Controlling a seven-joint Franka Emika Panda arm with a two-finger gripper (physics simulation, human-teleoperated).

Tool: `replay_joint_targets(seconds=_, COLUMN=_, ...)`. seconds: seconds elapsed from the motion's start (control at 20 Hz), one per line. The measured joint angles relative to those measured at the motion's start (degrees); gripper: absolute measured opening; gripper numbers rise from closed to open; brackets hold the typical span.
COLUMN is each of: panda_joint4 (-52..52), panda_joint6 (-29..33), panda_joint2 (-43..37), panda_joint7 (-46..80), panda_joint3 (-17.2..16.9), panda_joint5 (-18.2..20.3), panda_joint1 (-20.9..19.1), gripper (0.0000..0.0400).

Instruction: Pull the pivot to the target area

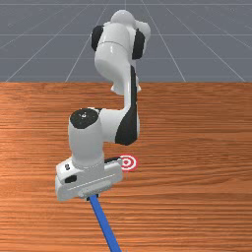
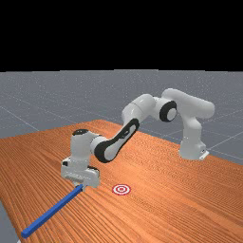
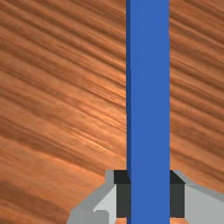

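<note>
Blue bar (image 1: pixel 105 225), cut off by front view's bottom edge, clamped in end effector (image 1: pixel 92 197); target (image 1: pixel 129 163) partly hidden there.

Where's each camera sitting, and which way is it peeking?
Front view: across the table, facing my arm, which reaches toward it.
Far view: farther off, looking across the table; my whole arm shows.
Wrist view: on my tool, looking down; its fingers show, pinching the blue bar.
Front and far views share the red-and-white target and that bar.
</note>
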Motion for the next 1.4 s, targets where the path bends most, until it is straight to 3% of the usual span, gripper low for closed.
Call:
replay_joint_targets(seconds=0.1, panda_joint4=6.1, panda_joint6=-5.7, panda_joint2=2.9, panda_joint7=-0.6, panda_joint3=-0.4, panda_joint5=-0.5, panda_joint1=-1.5, gripper=0.0096)
replay_joint_targets(seconds=0.25, panda_joint4=5.4, panda_joint6=-1.2, panda_joint2=3.2, panda_joint7=-4.2, panda_joint3=0.3, panda_joint5=0.5, panda_joint1=-4.4, gripper=0.0096)
replay_joint_targets(seconds=0.3, panda_joint4=14.3, panda_joint6=-10.7, panda_joint2=7.3, panda_joint7=-1.7, panda_joint3=-0.6, panda_joint5=-0.7, panda_joint1=-4.2, gripper=0.0095)
replay_joint_targets(seconds=0.45, panda_joint4=14.3, panda_joint6=-10.7, panda_joint2=7.4, panda_joint7=-1.7, panda_joint3=-0.6, panda_joint5=-0.6, panda_joint1=-4.3, gripper=0.0095)
replay_joint_targets(seconds=0.55, panda_joint4=10.3, panda_joint6=-3.3, panda_joint2=6.1, panda_joint7=-2.5, panda_joint3=0.0, panda_joint5=0.3, panda_joint1=-4.3, gripper=0.0095)
replay_joint_targets(seconds=0.6, panda_joint4=9.9, panda_joint6=-3.5, panda_joint2=5.9, panda_joint7=-2.5, panda_joint3=0.0, panda_joint5=0.3, panda_joint1=-4.2, gripper=0.0096)
replay_joint_targets(seconds=0.65, panda_joint4=8.5, panda_joint6=0.2, panda_joint2=5.6, panda_joint7=-3.1, panda_joint3=0.5, panda_joint5=0.8, panda_joint1=-4.4, gripper=0.0097)
replay_joint_targets(seconds=0.7, panda_joint4=11.8, panda_joint6=-3.4, panda_joint2=7.1, panda_joint7=-2.4, panda_joint3=0.1, panda_joint5=0.4, panda_joint1=-4.4, gripper=0.0096)
replay_joint_targets(seconds=0.75, panda_joint4=14.1, panda_joint6=-10.9, panda_joint2=7.6, panda_joint7=-1.7, panda_joint3=-0.6, panda_joint5=-0.6, panda_joint1=-4.3, gripper=0.0095)
replay_joint_targets(seconds=0.8, panda_joint4=14.1, panda_joint6=-10.9, panda_joint2=7.7, panda_joint7=-1.7, panda_joint3=-0.6, panda_joint5=-0.6, panda_joint1=-4.3, gripper=0.0095)
replay_joint_targets(seconds=0.85, panda_joint4=3.8, panda_joint6=-2.5, panda_joint2=2.6, panda_joint7=-2.9, panda_joint3=-0.2, panda_joint5=0.3, panda_joint1=-3.8, gripper=0.0095)
replay_joint_targets(seconds=0.9, panda_joint4=5.5, panda_joint6=-7.3, panda_joint2=2.8, panda_joint7=-4.8, panda_joint3=-0.4, panda_joint5=-0.8, panda_joint1=-3.8, gripper=0.0095)
replay_joint_targets(seconds=1.05, panda_joint4=-19.4, panda_joint6=7.1, panda_joint2=-9.9, panda_joint7=-5.3, panda_joint3=-0.4, panda_joint5=0.7, panda_joint1=-2.6, gripper=0.0095)
replay_joint_targets(seconds=1.35, panda_joint4=-37.3, panda_joint6=10.0, panda_joint2=-19.5, panda_joint7=-6.5, panda_joint3=-1.6, panda_joint5=-0.1, panda_joint1=-1.6, gripper=0.0095)
replay_joint_targets(seconds=1.4, panda_joint4=-44.3, panda_joint6=16.9, panda_joint2=-22.5, panda_joint7=-5.7, panda_joint3=-3.1, panda_joint5=-0.9, panda_joint1=-0.1, gripper=0.0095)
